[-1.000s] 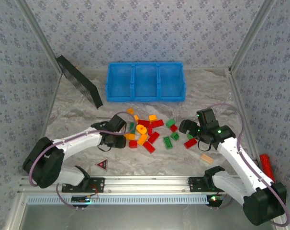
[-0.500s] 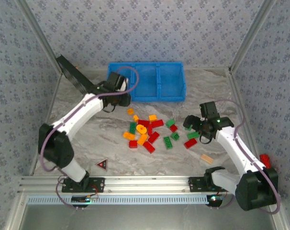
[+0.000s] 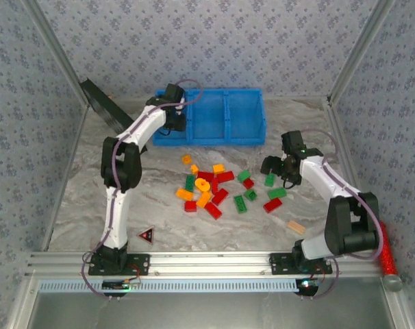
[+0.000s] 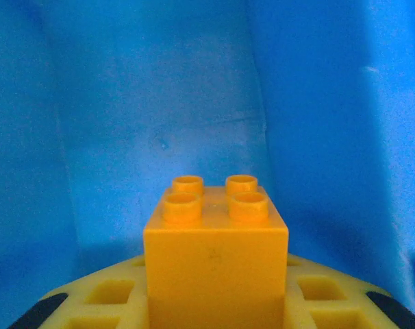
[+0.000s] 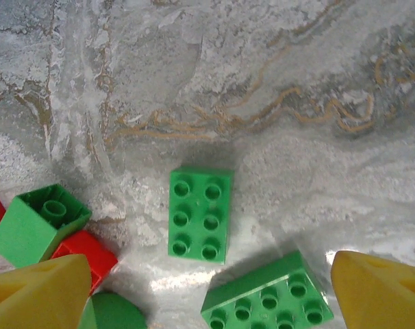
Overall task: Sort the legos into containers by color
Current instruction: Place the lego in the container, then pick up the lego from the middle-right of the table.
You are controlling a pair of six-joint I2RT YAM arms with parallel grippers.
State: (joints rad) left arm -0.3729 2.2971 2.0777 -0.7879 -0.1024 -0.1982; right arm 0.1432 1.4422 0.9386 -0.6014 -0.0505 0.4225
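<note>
Left gripper (image 4: 216, 308): jaws nearly closed, clamped on orange-yellow 2x2 brick (image 4: 216, 240), studs up, within left compartment of blue bin (image 3: 209, 140) (blue walls all round it). Right gripper (image 5: 207, 291): jaws spread wide, nothing held, above green 2x3 brick (image 5: 200, 214) lying flat on marble table (image 5: 296, 103). Second green brick (image 5: 266, 298) just beside it. Other legos (image 3: 207, 188) loose before bin.

The left arm (image 3: 111, 212) and right arm (image 3: 324, 178) are each built of white links joined by black joint housings. A purple-grey cable (image 3: 316, 132) is routed along each. The left gripper (image 3: 176, 123) and right gripper (image 3: 275, 167) are fitted with yellow plastic fingers (image 5: 36, 295); square recesses are moulded into the left pair.
</note>
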